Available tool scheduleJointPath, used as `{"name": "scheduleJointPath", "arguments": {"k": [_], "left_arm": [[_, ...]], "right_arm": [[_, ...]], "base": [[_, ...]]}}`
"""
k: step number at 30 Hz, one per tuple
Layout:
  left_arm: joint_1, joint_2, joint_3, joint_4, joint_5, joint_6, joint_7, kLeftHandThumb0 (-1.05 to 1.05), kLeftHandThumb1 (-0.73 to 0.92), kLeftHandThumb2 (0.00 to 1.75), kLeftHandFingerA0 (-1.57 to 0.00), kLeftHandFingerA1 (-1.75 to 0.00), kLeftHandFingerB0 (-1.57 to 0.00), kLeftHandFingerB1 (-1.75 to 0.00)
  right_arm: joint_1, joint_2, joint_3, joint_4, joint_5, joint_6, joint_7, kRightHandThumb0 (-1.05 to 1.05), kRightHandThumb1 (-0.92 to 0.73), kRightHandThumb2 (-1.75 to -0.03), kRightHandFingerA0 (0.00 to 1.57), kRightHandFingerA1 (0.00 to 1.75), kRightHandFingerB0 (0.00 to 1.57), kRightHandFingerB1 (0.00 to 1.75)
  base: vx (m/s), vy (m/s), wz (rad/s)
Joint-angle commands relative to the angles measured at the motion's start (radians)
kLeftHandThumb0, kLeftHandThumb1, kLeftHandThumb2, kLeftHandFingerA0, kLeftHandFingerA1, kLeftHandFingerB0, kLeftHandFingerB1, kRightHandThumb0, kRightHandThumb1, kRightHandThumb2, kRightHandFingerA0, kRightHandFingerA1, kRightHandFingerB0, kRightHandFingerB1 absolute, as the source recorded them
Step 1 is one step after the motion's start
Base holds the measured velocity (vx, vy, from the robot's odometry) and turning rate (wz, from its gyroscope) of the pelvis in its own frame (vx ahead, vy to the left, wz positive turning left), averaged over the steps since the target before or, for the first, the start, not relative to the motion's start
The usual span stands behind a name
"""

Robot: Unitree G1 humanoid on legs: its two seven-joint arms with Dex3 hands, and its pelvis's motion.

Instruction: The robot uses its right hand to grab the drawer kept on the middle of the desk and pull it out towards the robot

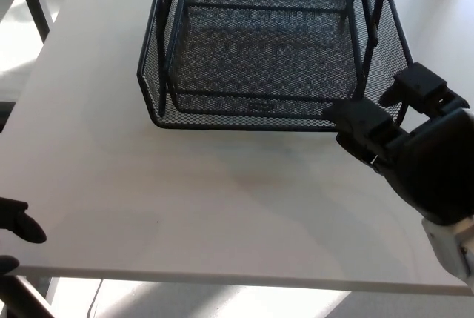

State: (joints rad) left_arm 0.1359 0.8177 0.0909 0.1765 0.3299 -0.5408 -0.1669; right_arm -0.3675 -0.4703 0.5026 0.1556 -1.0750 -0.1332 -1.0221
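Left hand: you only get black fingertips at the lower-left edge of the view, at the near edge of the desk. Can't tell whether it's clenched or released. It touches nothing you can see.
Desk: white top, bare in front of the drawer; the near edge runs across the bottom of your view. A second table's dark leg shows top left, far from both hands.
Drawer: black wire mesh tray, up and to the left of your right hand, mid-desk. Its front rim sits forward of the black frame posts that stand inside its outline. The front right corner is right at the right hand's fingers.
Label: small plate on a lower mesh front seen through the drawer, left of the right hand. Unreadable.
Right hand: black, comes in from the lower right, white wrist below it. Two thick fingers curled, one at the drawer's front right corner, the other just off the drawer's right side. You can't call it a firm grasp from here; the fingers look curled and mostly closed, at or touching the mesh rim.
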Motion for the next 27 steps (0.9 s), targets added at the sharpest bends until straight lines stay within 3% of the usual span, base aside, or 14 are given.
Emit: {"name": "scheduleJointPath", "arguments": {"k": [1, 3, 4, 5, 6, 7, 9, 10, 11, 16, 18, 19, 26, 27], "left_arm": [[0.002, 0.007, 0.007, 0.013, 0.019, -0.020, 0.000, -0.29, 0.56, 0.57, -0.79, -0.88, -0.82, -0.60], [0.002, 0.009, 0.007, 0.012, 0.020, -0.020, -0.001, -0.29, 0.57, 0.57, -0.79, -0.88, -0.82, -0.60], [0.002, 0.010, 0.007, 0.010, 0.019, -0.019, -0.005, -0.29, 0.56, 0.57, -0.78, -0.86, -0.81, -0.59], [0.003, 0.010, 0.008, 0.008, 0.016, -0.015, -0.008, -0.29, 0.56, 0.57, -0.78, -0.86, -0.81, -0.59], [0.005, 0.009, 0.009, 0.004, 0.014, -0.013, -0.009, -0.29, 0.56, 0.57, -0.78, -0.87, -0.82, -0.59], [0.007, 0.009, 0.010, 0.000, 0.014, -0.011, -0.009, -0.29, 0.56, 0.57, -0.78, -0.87, -0.82, -0.59], [0.017, 0.005, 0.011, -0.002, 0.011, -0.018, -0.006, -0.28, 0.56, 0.57, -0.79, -0.88, -0.82, -0.60], [0.018, 0.007, 0.010, -0.004, 0.011, -0.005, -0.014, -0.30, 0.57, 0.57, -0.77, -0.86, -0.81, -0.60], [0.017, 0.007, 0.009, -0.004, 0.013, -0.005, -0.013, -0.30, 0.57, 0.57, -0.77, -0.86, -0.82, -0.60], [0.021, 0.002, 0.011, -0.007, 0.004, -0.001, -0.015, -0.30, 0.57, 0.57, -0.78, -0.87, -0.82, -0.59], [0.018, 0.002, 0.011, -0.001, 0.007, -0.009, -0.009, -0.30, 0.56, 0.57, -0.80, -0.89, -0.82, -0.60], [0.018, 0.002, 0.010, -0.002, 0.008, -0.005, -0.010, -0.30, 0.57, 0.57, -0.78, -0.87, -0.82, -0.60], [0.021, 0.000, 0.009, -0.002, 0.016, -0.006, -0.003, -0.29, 0.56, 0.57, -0.79, -0.87, -0.82, -0.58], [0.020, -0.001, 0.009, 0.003, 0.013, -0.010, -0.002, -0.29, 0.56, 0.57, -0.79, -0.89, -0.82, -0.59]], "right_arm": [[0.011, 0.003, -0.032, 0.008, -0.015, 0.011, 0.020, -0.42, -0.57, -0.58, 0.94, 1.21, 0.94, 0.59], [0.009, 0.008, -0.035, 0.005, -0.021, 0.021, 0.037, -0.41, -0.56, -0.57, 0.92, 1.21, 0.92, 0.56], [0.012, 0.017, -0.041, 0.000, -0.002, 0.023, 0.081, -0.40, -0.61, -0.58, 0.81, 1.00, 0.73, 0.43], [0.029, 0.025, -0.051, -0.036, 0.035, 0.047, 0.191, -0.53, -0.53, -0.88, 0.60, 0.76, 0.39, 0.51], [0.042, 0.028, -0.057, -0.068, 0.037, 0.080, 0.272, -0.57, -0.63, -0.59, 0.37, 0.51, 0.16, 0.31], [0.051, 0.028, -0.059, -0.097, 0.022, 0.117, 0.333, -0.57, -0.63, -0.59, 0.37, 0.51, 0.16, 0.31], [0.062, 0.041, -0.060, -0.125, 0.012, 0.161, 0.398, -0.63, -0.56, -0.60, 0.06, 0.34, 0.01, 0.24], [0.066, 0.047, -0.063, -0.140, 0.012, 0.181, 0.432, -0.70, -0.42, -0.82, 0.00, 0.19, 0.00, 0.27], [0.067, 0.048, -0.064, -0.146, 0.009, 0.190, 0.448, -0.84, -0.48, -0.79, 0.00, 0.01, 0.01, 0.16], [0.065, 0.043, -0.076, -0.181, 0.009, 0.208, 0.515, -0.97, -0.57, -0.82, 0.00, 0.02, 0.00, 0.08], [0.059, 0.034, -0.078, -0.196, -0.009, 0.221, 0.551, -0.90, -0.52, -0.82, 0.00, 0.12, 0.00, 0.13], [0.059, 0.032, -0.081, -0.206, -0.011, 0.224, 0.563, -0.78, -0.42, -0.67, 0.00, 0.00, 0.00, 0.11], [0.080, 0.000, -0.124, -0.269, 0.033, 0.193, 0.601, -0.82, -0.45, -0.74, 0.00, 0.11, 0.00, 0.15], [0.110, -0.040, -0.163, -0.332, 0.052, 0.182, 0.626, -0.75, -0.36, -0.68, 0.00, 0.11, 0.00, 0.17]], "base": [[0.00, 0.000, 0.00], [0.00, 0.000, 0.00], [0.00, 0.000, 0.00], [0.00, 0.000, 0.00], [0.00, 0.000, 0.00], [0.00, 0.000, 0.00], [0.00, 0.000, 0.00], [0.00, 0.000, 0.00], [0.00, 0.000, 0.00], [0.00, 0.000, 0.00], [0.00, 0.000, 0.00], [0.00, 0.000, 0.00], [0.00, 0.000, 0.00], [0.00, 0.000, 0.00]]}}
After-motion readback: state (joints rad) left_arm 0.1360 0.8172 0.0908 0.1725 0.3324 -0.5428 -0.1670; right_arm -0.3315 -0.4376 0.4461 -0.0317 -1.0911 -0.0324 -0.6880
